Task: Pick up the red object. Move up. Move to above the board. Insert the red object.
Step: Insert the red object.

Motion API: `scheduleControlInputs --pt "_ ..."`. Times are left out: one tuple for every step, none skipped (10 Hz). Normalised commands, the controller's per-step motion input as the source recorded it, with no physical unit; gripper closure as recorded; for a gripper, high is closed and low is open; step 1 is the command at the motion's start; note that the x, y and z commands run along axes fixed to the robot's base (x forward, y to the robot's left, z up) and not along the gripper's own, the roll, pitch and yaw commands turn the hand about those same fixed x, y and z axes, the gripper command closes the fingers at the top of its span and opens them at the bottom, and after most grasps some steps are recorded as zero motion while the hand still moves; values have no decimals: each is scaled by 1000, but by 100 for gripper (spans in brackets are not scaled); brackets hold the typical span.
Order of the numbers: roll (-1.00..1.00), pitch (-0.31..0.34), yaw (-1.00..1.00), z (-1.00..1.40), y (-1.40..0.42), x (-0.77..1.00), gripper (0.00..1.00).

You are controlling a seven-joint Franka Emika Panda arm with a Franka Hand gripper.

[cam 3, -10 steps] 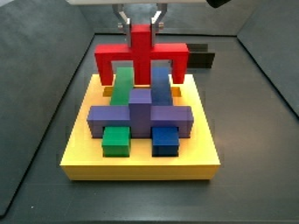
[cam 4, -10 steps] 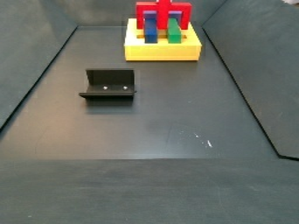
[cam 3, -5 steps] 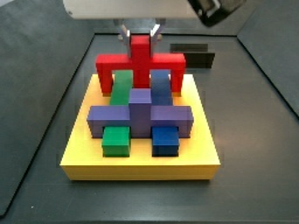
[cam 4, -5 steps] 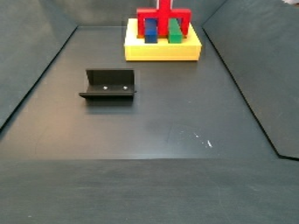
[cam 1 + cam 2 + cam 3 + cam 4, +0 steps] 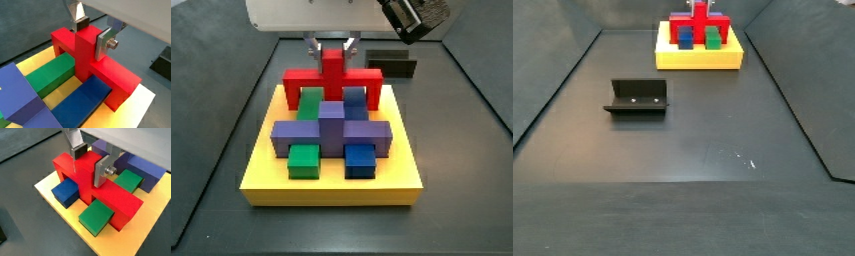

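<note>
Over the board (image 5: 331, 185), gripper (image 5: 92, 34) pinches red piece (image 5: 100, 67) by its stem, legs straddling green (image 5: 50, 75) & blue (image 5: 83, 102) bars. Keep it level, push straight down, no twist.

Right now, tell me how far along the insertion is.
Done: the red piece is picked up and sits over the yellow board, straddling the green and blue blocks. In hand: the hand is shut on the red piece's upright stem, legs low at the board in a side view. Left: confirm the legs are fully seated, which the views don't settle, then open the hand.
</note>
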Motion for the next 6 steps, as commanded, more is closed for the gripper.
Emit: scheduleControlInputs --pt "0 -49 -17 -511 0 0 100" --pt "-27 -116 -17 -823 0 0 100" --pt "-37 -141 0 -929 0 0 100" --pt "-63 -146 0 -806 0 0 100" --pt "-104 -101 0 -271 0 -57 100" --pt "0 0 0 0 0 0 100"
